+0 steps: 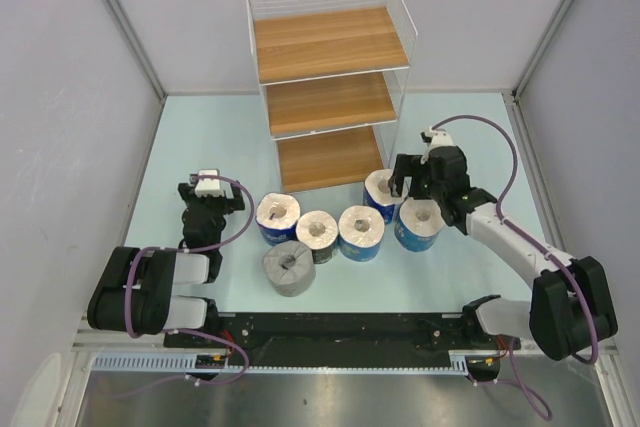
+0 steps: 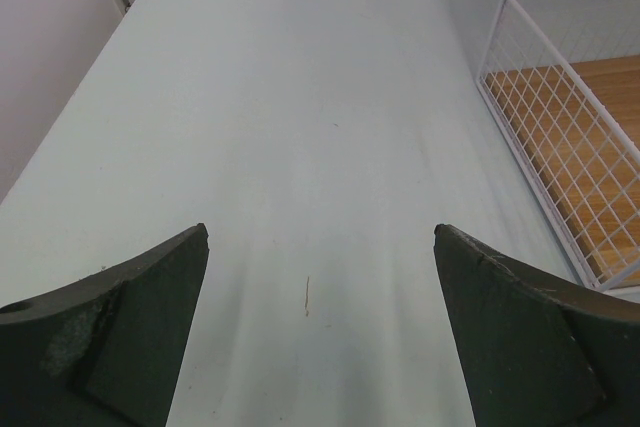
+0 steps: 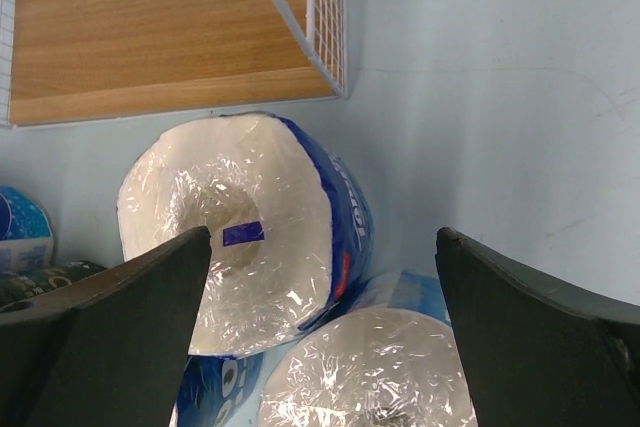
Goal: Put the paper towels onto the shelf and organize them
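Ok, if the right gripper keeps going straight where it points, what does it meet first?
Probably the blue-wrapped paper towel roll beside the shelf's front corner, framed between the open right gripper's fingers. Depth is unclear; it might only graze its right edge.

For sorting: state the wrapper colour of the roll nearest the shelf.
Blue, on that short white paper roll; right wrist view.

Left claw (image 2: 320,237) spread wide and empty, its arm folded low — right claw (image 3: 323,235) equally wide, empty, its arm stretched forward, pointing forward and slanting down
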